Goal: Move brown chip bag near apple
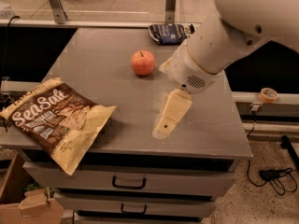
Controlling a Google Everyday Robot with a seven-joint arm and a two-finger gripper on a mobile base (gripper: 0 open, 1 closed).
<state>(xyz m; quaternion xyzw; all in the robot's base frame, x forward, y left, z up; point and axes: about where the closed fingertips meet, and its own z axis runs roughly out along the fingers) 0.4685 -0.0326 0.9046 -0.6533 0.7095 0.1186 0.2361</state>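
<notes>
The brown chip bag [56,120] lies flat at the front left corner of the grey cabinet top [93,55], with its lower end hanging over the front edge. The red-orange apple [143,62] stands upright near the middle back of the top. My gripper [163,127] hangs from the white arm [219,36] and points down well above the top near the front middle. It is to the right of the bag, in front of the apple, and holds nothing that I can see.
A dark blue snack bag [169,33] lies at the back edge, partly behind the arm. Drawers [126,183] are below the top. A tape roll [268,94] sits on a ledge to the right. A cardboard box [23,204] and cables [273,176] are on the floor.
</notes>
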